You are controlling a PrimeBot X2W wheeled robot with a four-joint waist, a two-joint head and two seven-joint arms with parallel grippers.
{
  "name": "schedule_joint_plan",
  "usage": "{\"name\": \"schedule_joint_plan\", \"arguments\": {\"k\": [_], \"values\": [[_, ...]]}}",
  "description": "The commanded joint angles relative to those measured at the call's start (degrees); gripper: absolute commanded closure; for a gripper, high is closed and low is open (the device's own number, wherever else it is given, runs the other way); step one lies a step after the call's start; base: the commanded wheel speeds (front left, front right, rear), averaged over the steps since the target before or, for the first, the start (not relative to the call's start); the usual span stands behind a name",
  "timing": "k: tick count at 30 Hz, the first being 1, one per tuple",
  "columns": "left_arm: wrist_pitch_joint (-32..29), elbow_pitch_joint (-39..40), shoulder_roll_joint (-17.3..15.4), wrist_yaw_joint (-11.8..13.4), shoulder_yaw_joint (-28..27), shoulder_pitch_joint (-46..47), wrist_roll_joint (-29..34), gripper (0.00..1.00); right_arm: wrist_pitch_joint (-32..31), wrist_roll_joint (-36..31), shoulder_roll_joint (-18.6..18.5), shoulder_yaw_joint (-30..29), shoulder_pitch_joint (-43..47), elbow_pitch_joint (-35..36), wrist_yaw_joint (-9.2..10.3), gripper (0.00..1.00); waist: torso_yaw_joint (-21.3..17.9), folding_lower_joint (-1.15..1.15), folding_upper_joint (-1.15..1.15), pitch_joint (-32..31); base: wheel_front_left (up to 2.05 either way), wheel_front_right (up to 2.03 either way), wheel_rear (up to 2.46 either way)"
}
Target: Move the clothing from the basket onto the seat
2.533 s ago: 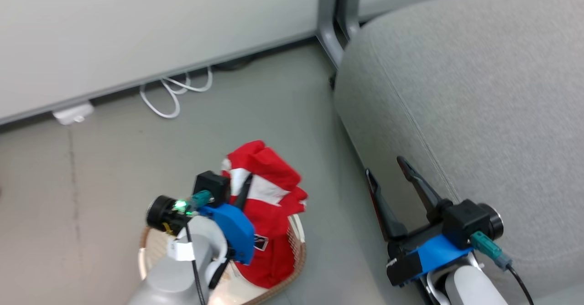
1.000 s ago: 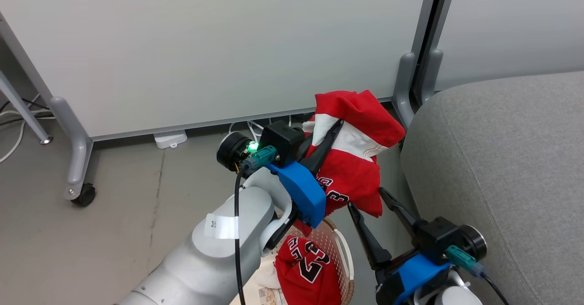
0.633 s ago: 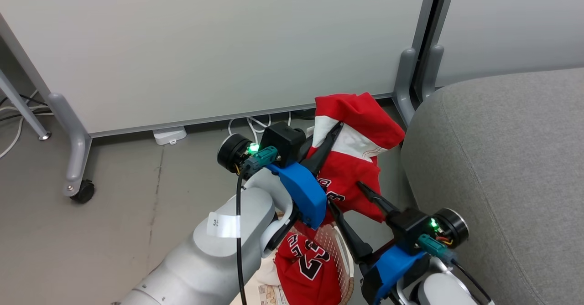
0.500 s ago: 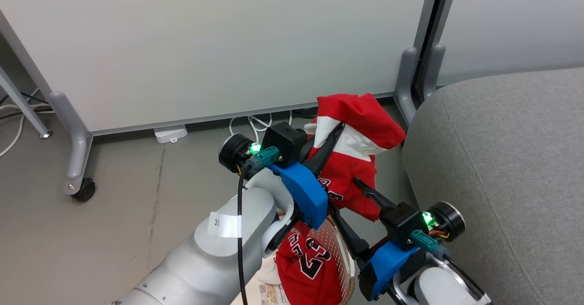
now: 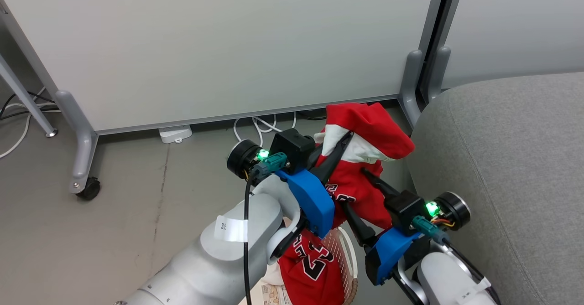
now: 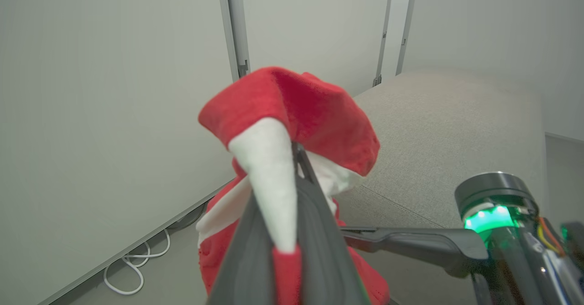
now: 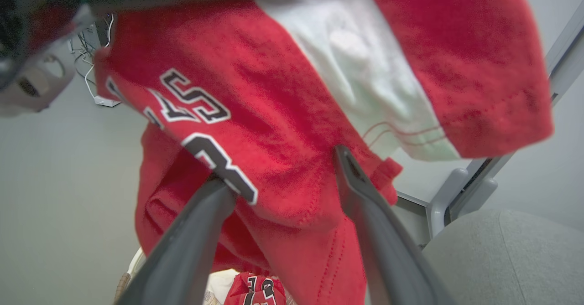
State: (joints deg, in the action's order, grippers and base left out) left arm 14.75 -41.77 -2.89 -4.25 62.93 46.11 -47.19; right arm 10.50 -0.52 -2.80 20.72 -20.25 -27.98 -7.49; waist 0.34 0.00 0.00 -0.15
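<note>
Resting in the basket [image 5: 350, 255] is one red garment [image 5: 315, 273].

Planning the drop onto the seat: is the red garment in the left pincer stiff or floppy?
Probably floppy: the red garment folds over the left pincer and hangs in bunches. Likely light, since one pinch carries it. It might catch on the open right pincer.

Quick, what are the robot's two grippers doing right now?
Left gripper: shut on the red garment, held up.
Right gripper: open, right beside that garment, gripping nothing.
</note>
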Motion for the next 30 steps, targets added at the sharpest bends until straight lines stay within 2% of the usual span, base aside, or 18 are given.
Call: {"name": "schedule_joint_plan", "arguments": {"k": [1,12,13,14,15,16,17,30], "values": [[0.2,0.2,0.0,0.1,0.3,0.9,-0.3,1.0,0.5,0.5,-0.2,-0.3,-1.2,-0.5,-0.01,0.0,0.1,0.0,0.0,0.0,0.0,0.0,0.0],[0.1,0.3,0.0,0.4,3.1,1.7,-2.3,1.0,3.1,6.2,-0.1,0.5,-4.3,-5.6,-0.01,0.0,0.5,0.0,0.0,0.1,0.0,0.0,0.0],[0.1,0.3,0.0,0.5,3.3,1.8,-2.5,1.0,3.2,6.5,-0.1,0.6,-4.5,-5.9,-0.01,0.18,0.5,0.0,0.0,0.1,0.0,0.0,0.0],[0.1,0.3,0.0,0.6,3.4,1.8,-2.7,1.0,3.3,7.1,-0.1,0.8,-4.7,-6.3,-0.01,0.47,0.4,0.0,0.0,0.1,0.0,0.0,0.0],[0.1,0.2,0.0,0.7,3.6,1.9,-2.7,1.0,3.4,7.8,-0.1,1.0,-4.8,-6.6,-0.01,0.63,0.4,0.0,0.0,0.2,0.0,0.0,0.0],[0.1,0.1,0.0,0.6,3.7,2.0,-2.8,1.0,3.6,8.1,-0.1,1.2,-5.0,-7.0,-0.01,0.89,0.4,0.0,0.0,0.2,0.0,0.0,0.0],[0.1,0.0,0.0,0.7,3.7,2.1,-3.0,1.0,3.7,8.4,-0.1,1.4,-5.2,-7.2,-0.01,1.0,0.3,0.0,0.0,0.2,0.0,0.0,0.0],[0.4,-0.8,0.0,1.1,4.5,2.7,-3.8,1.0,4.5,10.4,-0.1,1.9,-5.9,-9.1,-0.01,1.0,-0.1,0.0,0.0,0.6,0.0,0.0,0.0]]}}
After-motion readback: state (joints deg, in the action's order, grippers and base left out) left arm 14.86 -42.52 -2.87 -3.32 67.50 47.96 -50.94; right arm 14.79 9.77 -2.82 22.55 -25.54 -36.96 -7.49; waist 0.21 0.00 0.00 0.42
